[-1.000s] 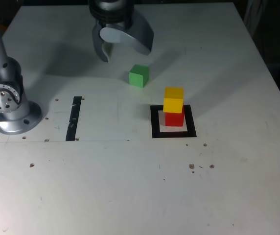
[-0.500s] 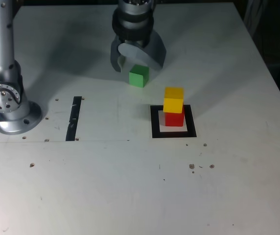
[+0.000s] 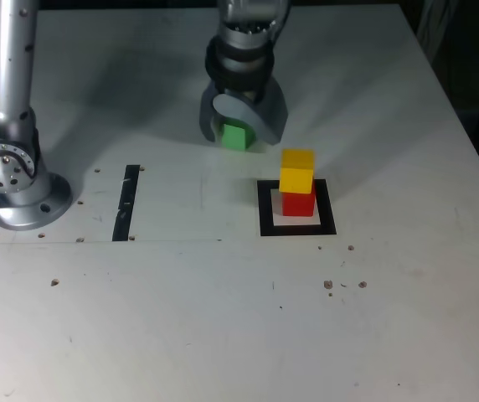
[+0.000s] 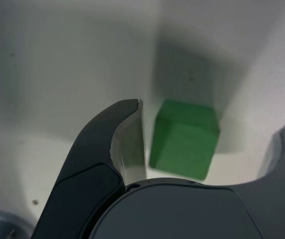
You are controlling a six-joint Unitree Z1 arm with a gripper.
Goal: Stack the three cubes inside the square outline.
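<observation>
- Green cube (image 3: 236,136) sits upper-middle of the exterior view, between my claw's (image 3: 241,134) jaws, which are spread with gaps both sides, gripping nothing.
- Yellow cube (image 3: 297,170) already sits on the red cube (image 3: 298,203) inside the square outline (image 3: 265,209), center-right.
- Looks light, rigid, matte; I'd pinch two opposite flat faces, mid-height.

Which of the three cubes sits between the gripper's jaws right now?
The green cube, alone on the table outside the square outline; yellow cube and red cube are stacked inside it.

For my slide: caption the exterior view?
Tool straddles green cube; yellow cube atop red in square outline.
</observation>
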